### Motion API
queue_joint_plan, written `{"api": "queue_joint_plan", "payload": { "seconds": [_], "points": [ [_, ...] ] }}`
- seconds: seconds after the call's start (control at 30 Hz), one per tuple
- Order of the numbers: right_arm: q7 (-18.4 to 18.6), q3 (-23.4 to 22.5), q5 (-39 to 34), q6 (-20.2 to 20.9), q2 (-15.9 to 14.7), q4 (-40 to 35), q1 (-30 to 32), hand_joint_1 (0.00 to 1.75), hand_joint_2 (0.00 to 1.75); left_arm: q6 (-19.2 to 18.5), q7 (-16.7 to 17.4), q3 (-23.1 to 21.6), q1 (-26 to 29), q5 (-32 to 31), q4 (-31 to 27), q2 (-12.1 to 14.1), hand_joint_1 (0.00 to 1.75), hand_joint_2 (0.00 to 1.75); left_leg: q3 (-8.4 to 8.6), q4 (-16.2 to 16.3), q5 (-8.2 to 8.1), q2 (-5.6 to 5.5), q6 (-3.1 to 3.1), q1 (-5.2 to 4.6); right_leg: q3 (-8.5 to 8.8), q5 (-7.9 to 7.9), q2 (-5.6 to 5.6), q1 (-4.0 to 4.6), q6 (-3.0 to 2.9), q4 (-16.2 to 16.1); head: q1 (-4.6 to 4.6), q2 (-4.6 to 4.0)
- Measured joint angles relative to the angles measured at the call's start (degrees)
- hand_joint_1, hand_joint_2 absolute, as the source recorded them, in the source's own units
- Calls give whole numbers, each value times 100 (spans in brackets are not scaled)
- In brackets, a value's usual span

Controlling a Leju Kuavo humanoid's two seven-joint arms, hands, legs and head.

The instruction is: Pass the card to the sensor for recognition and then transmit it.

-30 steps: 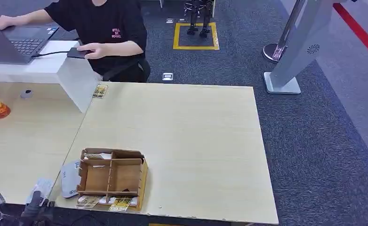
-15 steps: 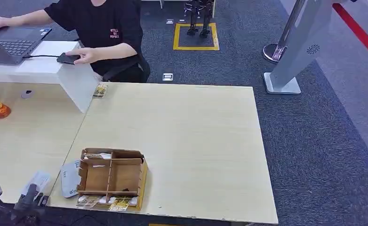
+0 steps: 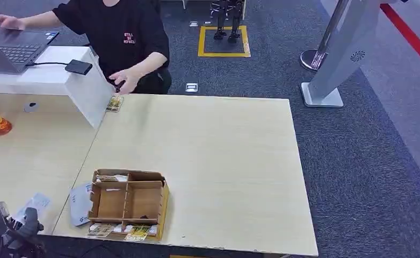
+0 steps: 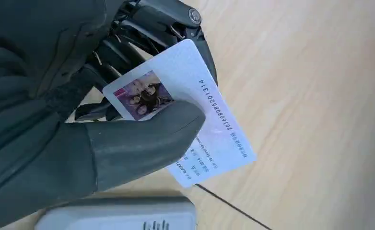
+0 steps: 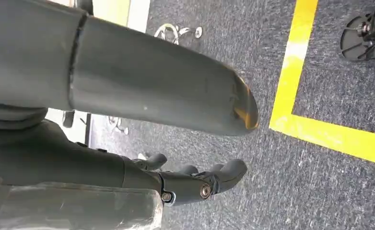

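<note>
My left hand [image 3: 6, 234] hangs low at the table's near left corner, pinching a white ID card [image 3: 34, 202] with a photo on it. In the left wrist view the card [image 4: 214, 134] sits between the thick thumb and the dark fingers [image 4: 128, 52] of that hand [image 4: 70, 134], over the wooden tabletop. A flat grey card reader [image 3: 79, 204] lies to the right of the card, against the cardboard box; its edge [image 4: 123, 218] lies just beside the thumb. A black cabled device [image 3: 79, 66] rests on the white counter. My right hand [image 5: 128, 86] hangs over the carpet, fingers apart, holding nothing.
A partitioned cardboard box [image 3: 127, 200] stands near the front edge with cards [image 3: 123, 231] in its front slot. Another card [image 3: 114, 103] lies at the far edge by the white counter [image 3: 87, 94]. A person [image 3: 119, 32] sits behind it at a laptop [image 3: 12, 48].
The person let go of the black device on the counter and brought that hand down toward the table's far edge. My left hand with the card drifted left and higher.
</note>
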Motion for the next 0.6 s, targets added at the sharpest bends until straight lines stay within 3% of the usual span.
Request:
{"api": "queue_joint_plan", "payload": {
  "seconds": [0.37,0.6],
  "points": [
    [2,-125,-201,-4,68,-9,12,0,0,586,-818,-538,73,-1174,-1229,-208,175,175,-2,2,0,0,0,2,-4,0,1,0,0,-1,0,0],
    [35,-212,-280,20,160,-53,27,0,0,804,-1421,-843,-9,-2442,-1763,-314,175,175,-1,2,0,1,0,2,-4,1,1,0,0,-1,0,0]
  ]
}}
